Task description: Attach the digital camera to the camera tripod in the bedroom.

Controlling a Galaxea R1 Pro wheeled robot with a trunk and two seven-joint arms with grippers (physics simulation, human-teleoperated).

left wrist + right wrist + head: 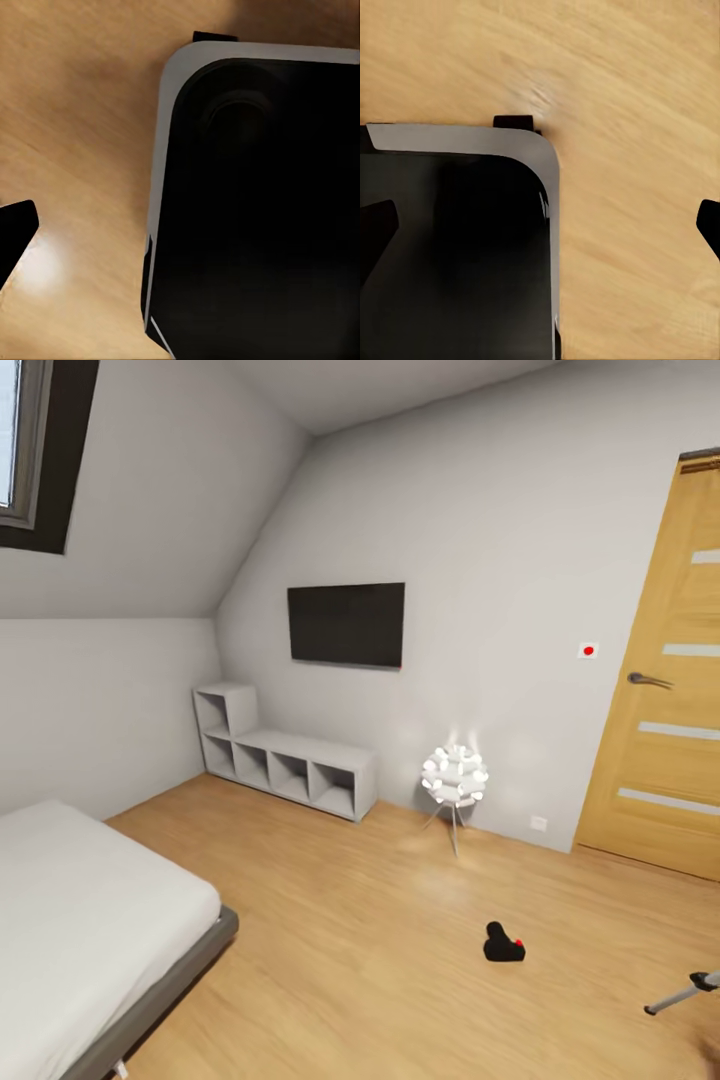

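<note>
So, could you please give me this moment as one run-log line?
phase: approach | digital camera: on bedroom floor | camera tripod: leg at right edge | right fingers: open, empty

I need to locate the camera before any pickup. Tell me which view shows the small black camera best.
The head view: the small matte black digital camera with a red button lies whole on the light wooden plank floor, well apart from the bed. Both wrist views look down at floor and the robot's dark base instead.

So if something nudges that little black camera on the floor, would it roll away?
Probably not: the camera looks boxy and lies low on the wood floor, so it would likely slide. Its matte black body seems rigid, not floppy.
</note>
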